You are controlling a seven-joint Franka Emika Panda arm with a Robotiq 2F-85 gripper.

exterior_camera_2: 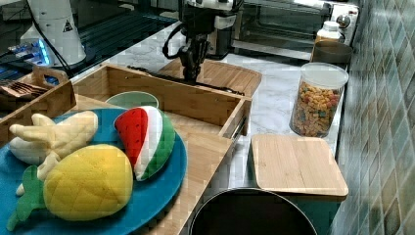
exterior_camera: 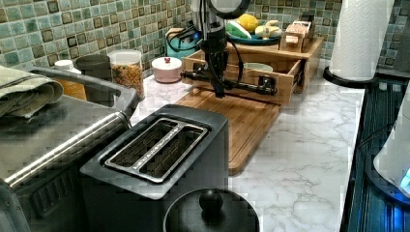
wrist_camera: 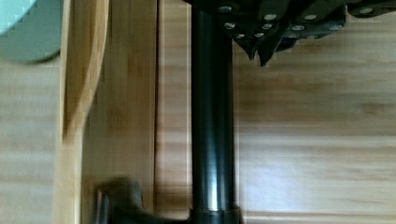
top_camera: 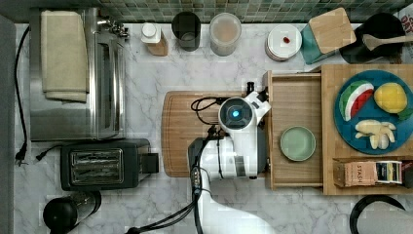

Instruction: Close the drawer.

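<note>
The drawer (top_camera: pixel 293 103) stands pulled out toward the top view's left, its light-wood tray exposed with a pale green bowl (top_camera: pixel 297 143) inside. A long black bar handle (exterior_camera: pixel 247 87) runs across its front panel (wrist_camera: pixel 126 116). My gripper (exterior_camera: pixel 219 91) hangs straight down in front of that bar, over the bamboo cutting board (top_camera: pixel 185 136). In the wrist view the gripper (wrist_camera: pixel 259 52) is shut with its tips together, empty, right beside the handle (wrist_camera: pixel 211 140) on the cutting-board side. In the right view the gripper (exterior_camera_2: pixel 190 74) sits just beyond the drawer's front panel.
The drawer belongs to a wooden shelf unit (top_camera: pixel 327 146) carrying a blue plate (top_camera: pixel 347 127) of plush fruit and a tea box (top_camera: pixel 372 173). A toaster (top_camera: pixel 104 163) and toaster oven (top_camera: pixel 73 73) stand at the top view's left. Jars (top_camera: pixel 225 33) line the back wall.
</note>
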